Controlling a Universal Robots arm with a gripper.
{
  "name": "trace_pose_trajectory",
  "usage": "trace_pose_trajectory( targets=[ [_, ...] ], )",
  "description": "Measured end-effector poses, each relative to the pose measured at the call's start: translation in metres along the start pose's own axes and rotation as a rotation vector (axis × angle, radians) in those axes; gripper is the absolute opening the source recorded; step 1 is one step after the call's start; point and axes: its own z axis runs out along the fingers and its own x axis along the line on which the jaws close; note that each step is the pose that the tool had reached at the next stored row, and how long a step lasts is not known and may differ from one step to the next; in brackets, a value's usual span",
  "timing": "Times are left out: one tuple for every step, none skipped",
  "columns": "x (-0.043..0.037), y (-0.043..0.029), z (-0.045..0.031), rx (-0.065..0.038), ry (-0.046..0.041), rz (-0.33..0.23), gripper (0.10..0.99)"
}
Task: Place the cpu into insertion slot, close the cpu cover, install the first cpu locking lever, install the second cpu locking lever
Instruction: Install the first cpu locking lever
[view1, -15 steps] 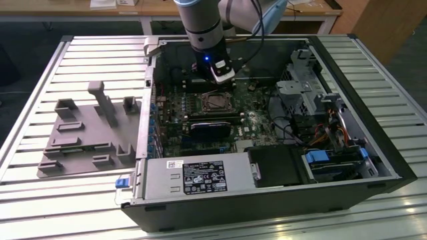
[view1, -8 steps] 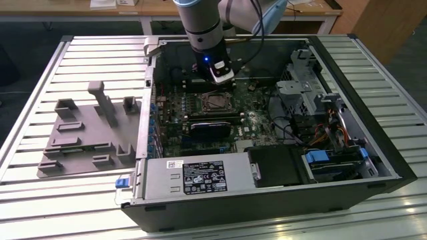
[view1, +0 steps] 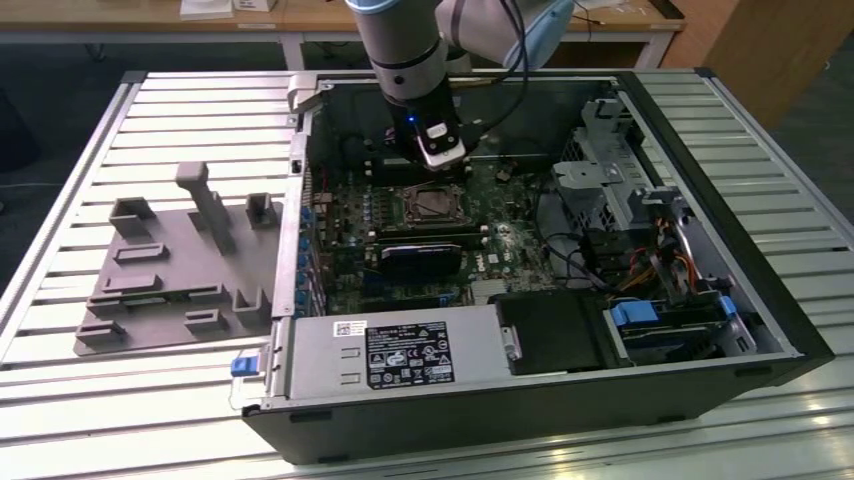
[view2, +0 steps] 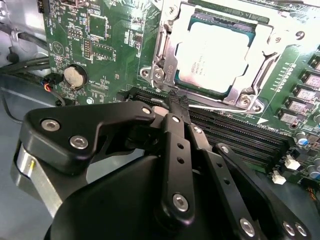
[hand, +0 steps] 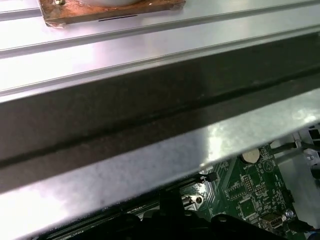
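Observation:
The cpu, pale and silvery, lies flat in the insertion slot on the green board. The cpu cover, a silvery frame, lies down around the chip, whose top shows through the window. A thin metal lever rod runs along the slot's edge nearest my fingers. In the exterior view my gripper hangs just above the slot's far edge, inside the open computer case. In the second wrist view its black fingers come together, shut, at the gripper tip, right by a corner of the slot's metal rim.
A larger black card sits just in front of the slot, with a grey power supply nearer still. Long black slots run beside my fingers. Drive cages and cables crowd the case's right. A grey fixture lies on the slatted table.

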Motion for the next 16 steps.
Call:
trace_pose_trajectory(
  targets=[
    [0.0000, 0.0001, 0.0000, 0.000, 0.0000, 0.000, 0.102],
    [0.0001, 0.0002, 0.0000, 0.000, 0.0000, 0.000, 0.102],
    [0.0001, 0.0004, 0.0000, 0.000, -0.0001, 0.000, 0.102],
    [0.0002, 0.0005, 0.0001, 0.000, 0.0000, 0.000, 0.102],
    [0.0003, 0.0007, 0.0001, 0.000, -0.0001, 0.000, 0.102],
    [0.0004, 0.0010, 0.0002, 0.000, -0.0001, 0.000, 0.102],
    [0.0005, 0.0014, 0.0002, 0.000, -0.0001, 0.000, 0.102],
    [0.0007, 0.0019, 0.0003, 0.000, -0.0001, 0.000, 0.102],
    [0.0009, 0.0024, 0.0003, 0.000, -0.0002, 0.000, 0.102],
    [0.0012, 0.0029, 0.0004, 0.001, -0.0002, 0.000, 0.102],
    [0.0014, 0.0033, 0.0004, 0.000, -0.0002, 0.000, 0.102],
    [0.0016, 0.0037, 0.0004, 0.000, -0.0002, 0.000, 0.102],
    [0.0018, 0.0039, 0.0004, 0.001, -0.0002, 0.000, 0.102],
    [0.0020, 0.0041, 0.0004, 0.001, -0.0002, 0.000, 0.102],
    [0.0022, 0.0044, 0.0004, 0.001, -0.0002, 0.000, 0.102],
    [0.0025, 0.0046, 0.0004, 0.001, -0.0002, 0.000, 0.102]
  ],
)
